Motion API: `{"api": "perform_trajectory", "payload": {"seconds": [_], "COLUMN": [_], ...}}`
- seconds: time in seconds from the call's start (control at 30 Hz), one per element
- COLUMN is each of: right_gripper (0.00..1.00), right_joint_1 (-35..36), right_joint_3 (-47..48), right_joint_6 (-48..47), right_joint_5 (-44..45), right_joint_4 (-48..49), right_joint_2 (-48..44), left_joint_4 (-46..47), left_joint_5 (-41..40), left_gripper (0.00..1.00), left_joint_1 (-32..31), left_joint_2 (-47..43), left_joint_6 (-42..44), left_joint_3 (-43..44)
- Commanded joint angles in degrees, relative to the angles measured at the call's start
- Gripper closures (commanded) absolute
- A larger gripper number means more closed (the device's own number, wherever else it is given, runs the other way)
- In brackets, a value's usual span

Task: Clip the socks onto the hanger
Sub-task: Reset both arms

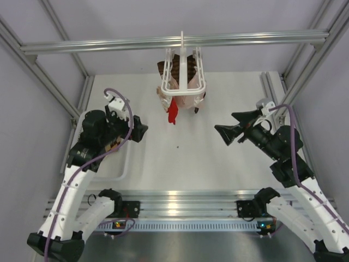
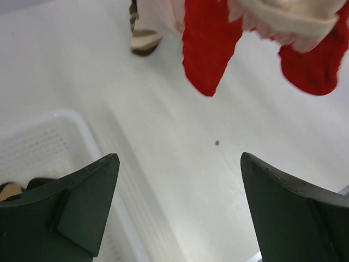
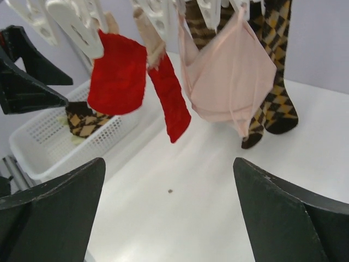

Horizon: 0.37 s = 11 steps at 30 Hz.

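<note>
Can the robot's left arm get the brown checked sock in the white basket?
Probably yes. The sock lies uncovered in the open-topped basket, close to the left gripper, whose jaws stand open and empty. Nothing looks in the way.

Bright, even light is washing the table (image 1: 218,164), casting soft shadows; glare is streaking the front rail (image 1: 180,197). Socks are blurring in wrist views.

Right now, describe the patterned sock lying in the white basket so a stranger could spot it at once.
Find the white plastic drying hanger hung with red, pink and brown socks. Left of it on the table sits a white perforated plastic basket. The brown-and-yellow diamond-patterned sock lies inside, along with a pale green one.
</note>
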Motion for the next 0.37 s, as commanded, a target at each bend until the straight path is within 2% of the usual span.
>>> {"api": "perform_trajectory", "payload": {"seconds": [0.0,0.1,0.23,0.33], "right_gripper": [0.0,0.0,0.0,0.0], "right_joint_1": [-1.97,-4.43,-7.68,-9.61], "right_joint_3": [-2.12,-4.58,-6.78,-7.48], "right_joint_6": [-2.86,-3.3,-2.78,-1.99], "right_joint_5": [3.84,4.01,3.32,1.29], "right_joint_4": [-5.04,-7.59,-9.96,-9.88], "right_joint_2": [-3.47,-6.02,-8.49,-9.55], "left_joint_4": [-15.35,-19.15,-20.13,-20.48], "left_joint_5": [-5.17,-7.65,-18.17,-13.73], "left_gripper": [0.02,0.02,0.02,0.02], "left_joint_1": [1.95,2.13,2.65,5.11], "left_joint_2": [1.55,0.94,-1.96,-3.19], "left_joint_6": [4.13,5.97,6.24,6.5], "left_joint_3": [4.4,5.99,3.89,3.62]}}
